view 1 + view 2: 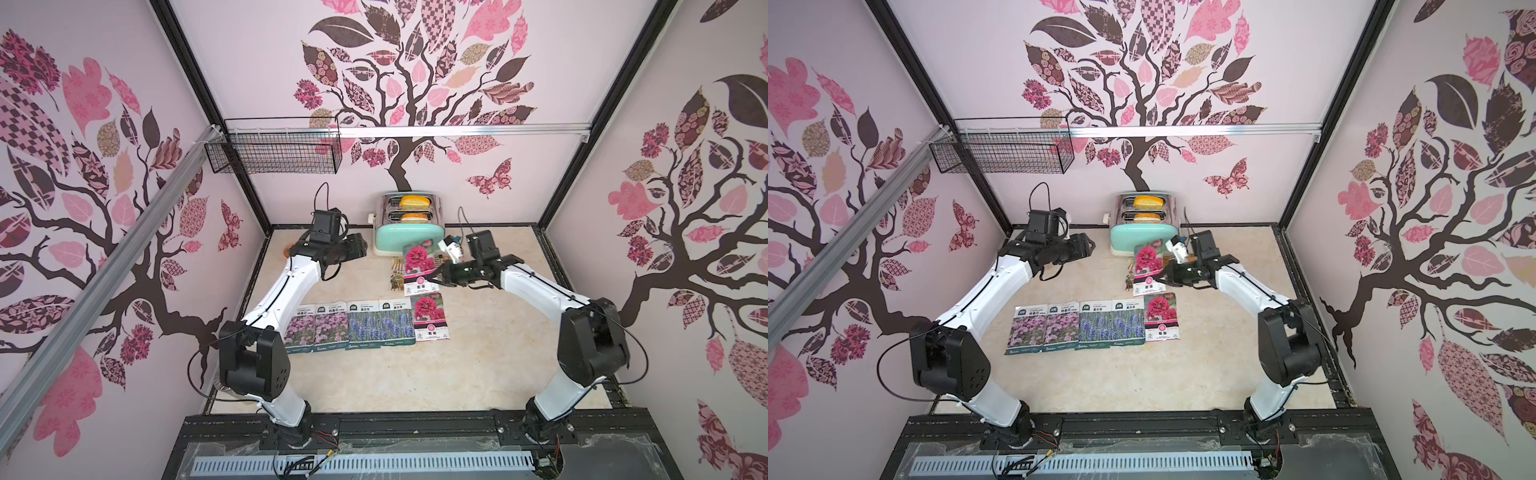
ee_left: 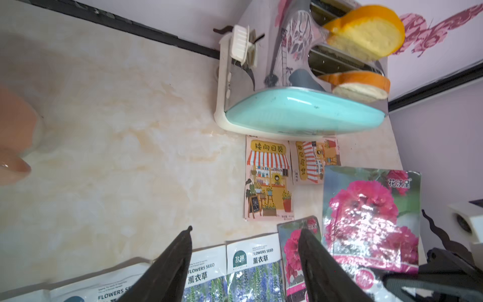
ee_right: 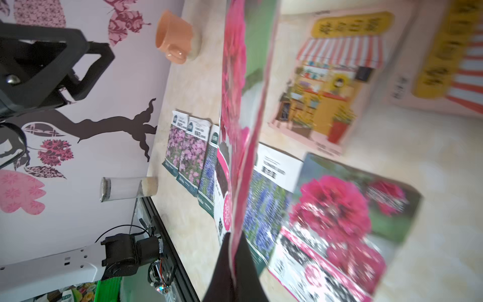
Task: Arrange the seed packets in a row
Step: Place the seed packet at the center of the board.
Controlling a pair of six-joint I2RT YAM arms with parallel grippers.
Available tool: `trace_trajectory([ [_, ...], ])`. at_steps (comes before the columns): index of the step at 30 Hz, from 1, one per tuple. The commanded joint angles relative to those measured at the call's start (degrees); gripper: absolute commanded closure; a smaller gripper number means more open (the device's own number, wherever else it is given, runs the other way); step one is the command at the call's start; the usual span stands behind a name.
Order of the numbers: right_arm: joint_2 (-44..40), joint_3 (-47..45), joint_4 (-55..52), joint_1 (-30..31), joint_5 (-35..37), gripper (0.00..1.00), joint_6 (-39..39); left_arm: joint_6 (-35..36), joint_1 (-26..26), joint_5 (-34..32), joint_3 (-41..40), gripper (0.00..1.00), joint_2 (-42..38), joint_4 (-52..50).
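Five seed packets lie in a row on the table: two pink-purple (image 1: 299, 328) (image 1: 331, 326), two blue lavender (image 1: 362, 324) (image 1: 397, 322) and one magenta (image 1: 430, 316). My right gripper (image 1: 432, 279) is shut on the lower edge of a second magenta packet (image 1: 419, 264), held tilted above the table behind the row; the right wrist view shows it edge-on in the gripper (image 3: 234, 240). Two orange shopfront packets (image 2: 268, 180) (image 2: 315, 160) lie flat in front of the toaster, partly hidden under the held packet in both top views. My left gripper (image 2: 244, 230) hangs open and empty at the back left.
A mint toaster (image 1: 409, 226) with two bread slices stands at the back wall. A peach cup (image 3: 173, 39) sits at the back left, a glass jar (image 3: 128, 189) at the front left edge. A wire basket (image 1: 276, 151) hangs on the wall.
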Motion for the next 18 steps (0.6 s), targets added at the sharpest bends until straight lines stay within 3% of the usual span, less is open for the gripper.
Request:
trace_trajectory([
  [1,-5.0,-6.5,0.2,-6.1,-2.1,1.00,0.0,-0.1,-2.2,-2.2,-2.7,0.33,-3.2,-0.4],
  [7,-6.6,-12.2,-3.8,-13.4,-0.4,1.00,-4.3,0.3,-6.2,-3.0,-6.6,0.33,-4.5,-0.4],
  [18,-2.7,-11.5,-7.6,-14.6,8.8,1.00,-6.7,-0.2,-9.5,-2.1,-12.7,0.33,-7.4,1.7],
])
